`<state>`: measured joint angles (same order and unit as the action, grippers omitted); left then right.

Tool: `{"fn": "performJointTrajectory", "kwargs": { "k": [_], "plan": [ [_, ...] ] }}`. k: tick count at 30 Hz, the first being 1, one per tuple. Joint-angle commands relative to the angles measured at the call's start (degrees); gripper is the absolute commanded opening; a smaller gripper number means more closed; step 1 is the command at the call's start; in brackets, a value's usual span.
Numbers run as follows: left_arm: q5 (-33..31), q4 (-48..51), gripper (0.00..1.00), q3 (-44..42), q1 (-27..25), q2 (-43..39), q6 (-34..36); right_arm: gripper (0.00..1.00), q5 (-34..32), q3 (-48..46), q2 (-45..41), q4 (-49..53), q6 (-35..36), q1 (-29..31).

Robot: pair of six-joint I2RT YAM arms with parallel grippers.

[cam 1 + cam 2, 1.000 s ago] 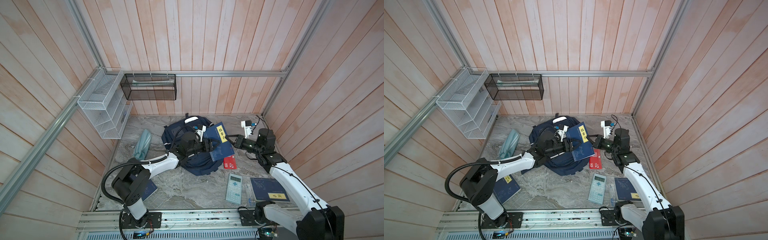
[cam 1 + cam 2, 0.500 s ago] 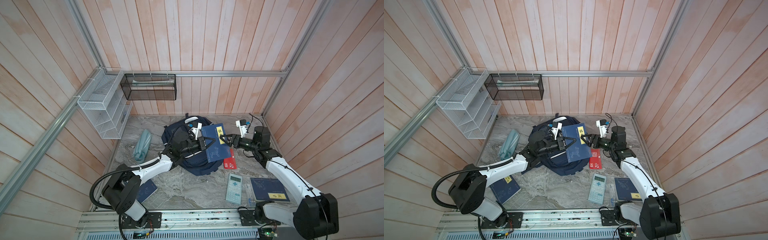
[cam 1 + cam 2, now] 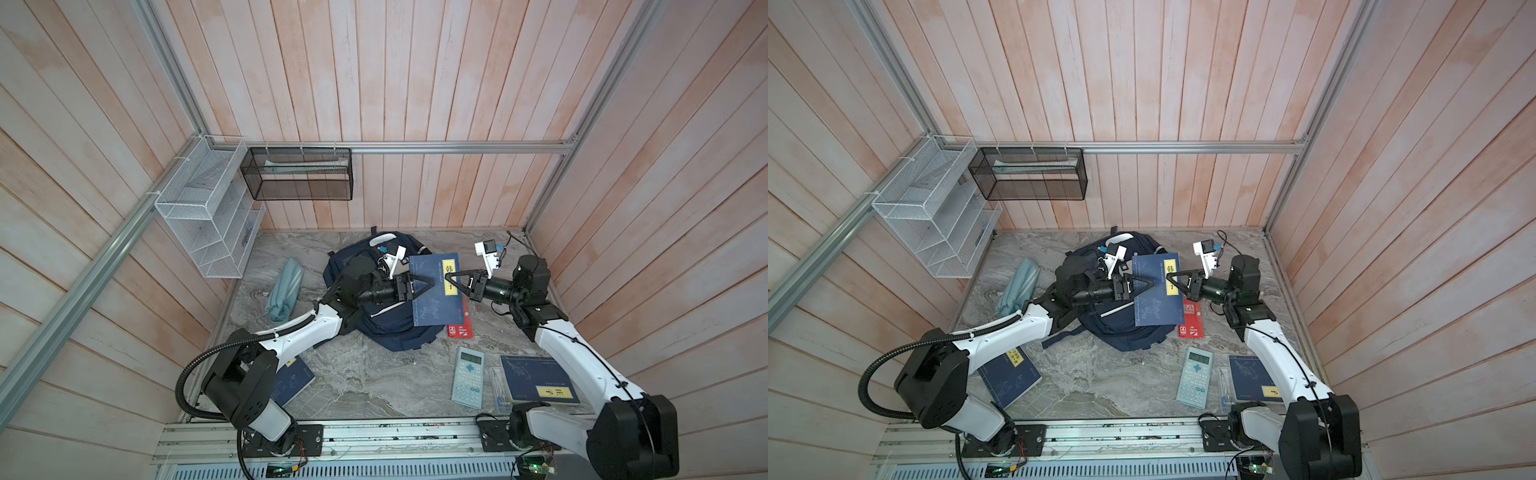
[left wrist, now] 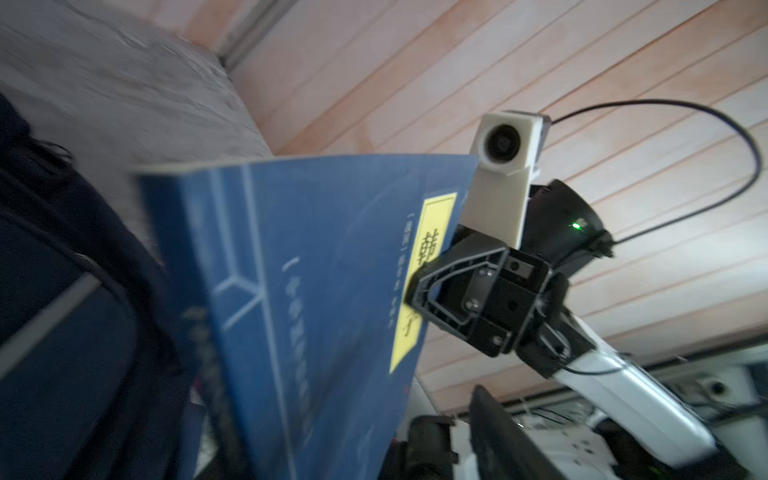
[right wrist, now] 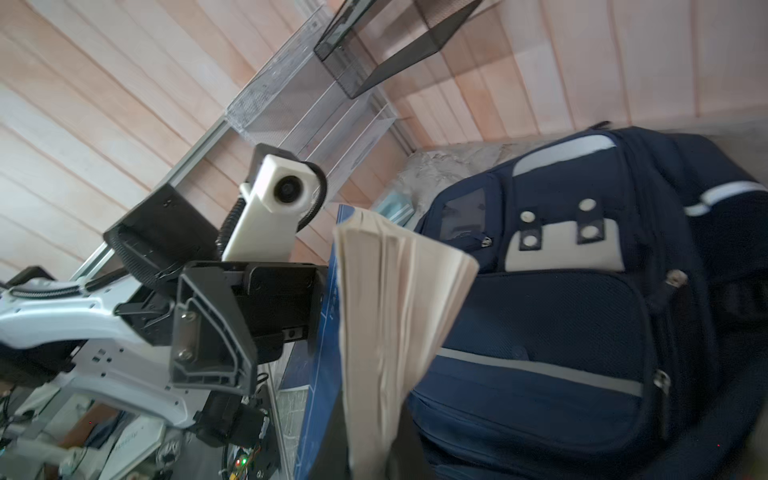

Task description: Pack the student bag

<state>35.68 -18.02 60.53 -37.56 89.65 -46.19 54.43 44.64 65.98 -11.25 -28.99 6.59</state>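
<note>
Student bag [image 3: 388, 332] lies flat on the table [image 3: 365, 382] near the back wall in both top views. Its long axis runs from the wall toward the front rail, with the white-trimmed handle end farthest away. A blue book [image 3: 432, 311] stands over the bag's right-hand edge, between the two arms. The right pincer [image 3: 449, 277] is clamped on the book's outer edge at the yellow label. The left pincer [image 3: 430, 286] sits at the opposite edge with its jaws wide, gripping nothing. The left arm reaches across the bag and is the nearer one. From the right pincer, the bag lies just beyond and below the book. A red booklet [image 3: 1192, 320] and a calculator [image 3: 1196, 376] lie on the table beside the bag, not packed.

In the left wrist view the book's cover [image 4: 316, 291] fills the middle. The right pincer [image 4: 415, 291] pinches it at the label, and navy fabric of the student bag [image 4: 62, 332] lies close alongside.

In the right wrist view the fanned page block [image 5: 395, 311] faces the camera. One finger [image 5: 212, 332] of the left pincer stands clear of the cover. Behind the book is the bag's front [image 5: 561, 332], with its white flap and pockets. I cannot tell whether the main compartment is open, so the book probably depends on the right arm alone until an opening is found.
</note>
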Motion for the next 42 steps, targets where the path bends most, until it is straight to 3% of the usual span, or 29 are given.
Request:
{"fn": "performJointTrajectory", "kwargs": {
  "k": [1,5,8,12,19,21,23,24,27,28,36,42],
  "plan": [
    [-16.61,20.61,0.79,4.47,0.28,-1.60,16.87,0.00,-6.06,-2.63,-5.75,2.27,-2.37,-6.61],
    [-24.01,28.88,0.62,5.51,0.12,3.38,28.46,0.00,-12.78,-3.83,-9.48,9.42,-0.73,-10.97],
    [-31.55,34.75,0.60,7.96,-2.51,9.21,36.58,0.00,-17.28,-4.28,-10.61,13.50,0.03,-12.87],
    [-35.68,35.84,0.61,9.52,-5.23,14.04,42.62,0.00,-15.97,-5.66,-11.49,13.71,0.22,-13.93],
    [-38.65,35.60,0.76,11.66,-7.67,19.25,46.01,0.00,-14.30,-8.25,-12.25,14.54,1.53,-13.94],
    [-43.54,36.23,0.76,13.17,-8.87,21.14,46.12,0.00,-14.22,-9.38,-12.43,14.17,1.15,-13.95],
    [-45.96,37.89,0.66,15.51,-9.19,23.55,45.76,0.00,-13.63,-11.11,-12.70,12.95,-0.26,-13.88],
    [-45.19,38.08,0.55,16.31,-9.15,24.45,46.27,0.00,-13.39,-12.11,-12.93,12.15,-1.23,-13.79],
    [-42.69,39.19,0.07,18.97,-9.08,24.08,46.15,0.00,-13.91,-15.61,-14.12,9.41,-6.82,-13.38],
    [-42.28,40.39,0.00,20.89,-8.95,23.44,45.72,0.00,-14.87,-16.96,-14.98,8.02,-9.53,-12.58],
    [-29.79,45.70,0.00,33.88,-4.06,16.65,42.59,0.00,-33.86,-27.44,-21.76,-6.56,-30.15,3.59],
    [-25.64,46.67,0.00,35.44,-2.22,13.65,42.91,0.00,-39.72,-26.61,-7.46,-23.24,-33.99,9.97]
  ]
}}
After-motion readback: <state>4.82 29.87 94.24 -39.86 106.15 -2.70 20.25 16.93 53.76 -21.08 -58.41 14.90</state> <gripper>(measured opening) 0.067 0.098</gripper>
